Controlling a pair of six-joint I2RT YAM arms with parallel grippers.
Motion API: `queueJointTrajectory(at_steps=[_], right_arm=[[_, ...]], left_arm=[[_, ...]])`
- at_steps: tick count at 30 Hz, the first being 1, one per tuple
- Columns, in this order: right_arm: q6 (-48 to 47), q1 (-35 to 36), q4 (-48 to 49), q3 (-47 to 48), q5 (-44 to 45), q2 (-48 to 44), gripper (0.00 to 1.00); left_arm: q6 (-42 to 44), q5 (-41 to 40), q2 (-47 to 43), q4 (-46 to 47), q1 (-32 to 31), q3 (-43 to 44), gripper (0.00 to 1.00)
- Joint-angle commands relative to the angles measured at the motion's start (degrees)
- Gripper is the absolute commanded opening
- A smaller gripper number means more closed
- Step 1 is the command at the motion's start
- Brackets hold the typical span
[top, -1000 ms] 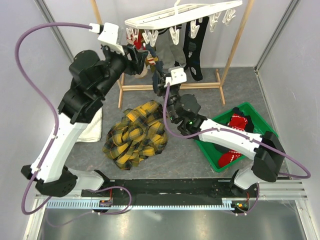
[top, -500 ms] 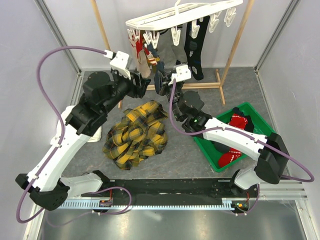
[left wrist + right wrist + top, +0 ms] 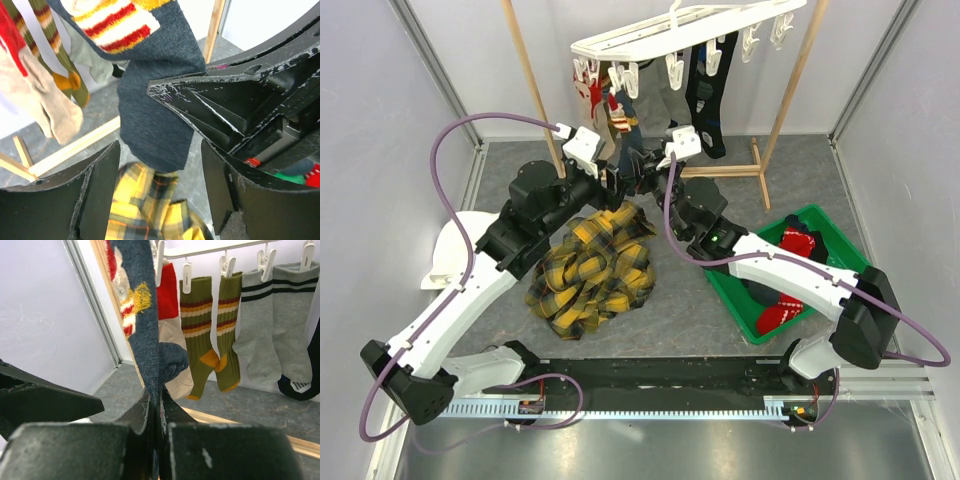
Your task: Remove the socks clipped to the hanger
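Done: red socks (image 3: 798, 242) lie in the green bin (image 3: 825, 218).
Left: olive socks (image 3: 212, 335), grey socks (image 3: 270, 325) and a black sock (image 3: 705, 95) are clipped to the hanger (image 3: 650, 35).
Right gripper (image 3: 154, 405): pinching the navy sock (image 3: 145, 315).
Left gripper (image 3: 160, 172): wide, empty.

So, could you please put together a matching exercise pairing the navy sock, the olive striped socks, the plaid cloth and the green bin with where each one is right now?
1. navy sock
2. olive striped socks
3. plaid cloth
4. green bin

A. heaped on the grey table
B. clipped to the hanger, hanging free
C. at the right, holding red socks
D. pinched by the right gripper, jaws shut

Pairs: 1-D, 2-B, 3-A, 4-C.
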Motion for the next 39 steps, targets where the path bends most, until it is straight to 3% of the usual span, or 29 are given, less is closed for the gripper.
queueJointTrajectory(at_steps=[1, 13, 16, 17, 18, 22, 28, 39], right_arm=[[4.3, 0.4, 0.2, 3.7, -4.2, -1.2, 0.0], [7.6, 0.4, -0.6, 5.3, -5.2, -0.9, 0.0], [8.2, 0.4, -1.1, 5.5, -6.2, -0.7, 0.0], [7.9, 0.4, -2.2, 5.9, -6.9, -0.6, 0.01], [7.5, 0.4, -3.0, 6.4, -7.3, -0.6, 0.04], [3.7, 0.4, -8.2, 10.0, -7.6, -1.3, 0.37], [0.0, 0.4, -18.1, 17.0, -5.6, -2.8, 0.52], [-14.8, 0.4, -24.6, 31.8, 5.8, 1.5, 0.56]], left_arm=[[3.4, 0.6, 2.0, 7.7, -0.1, -1.7, 0.73], [5.4, 0.5, 3.6, 13.2, -0.1, -4.0, 0.7], [5.4, 0.2, 3.9, 13.7, -0.1, -3.9, 0.39], [5.4, 0.1, 3.8, 13.7, -0.1, -3.7, 0.22], [5.2, 0.1, 3.6, 13.4, -0.1, -3.6, 0.17], [3.8, -1.2, 3.2, 12.1, -0.1, -3.0, 0.03], [1.9, -5.2, 2.5, 9.2, -0.1, -1.9, 0.02], [0.5, -6.1, 1.4, 6.9, -0.1, -0.1, 0.02]])
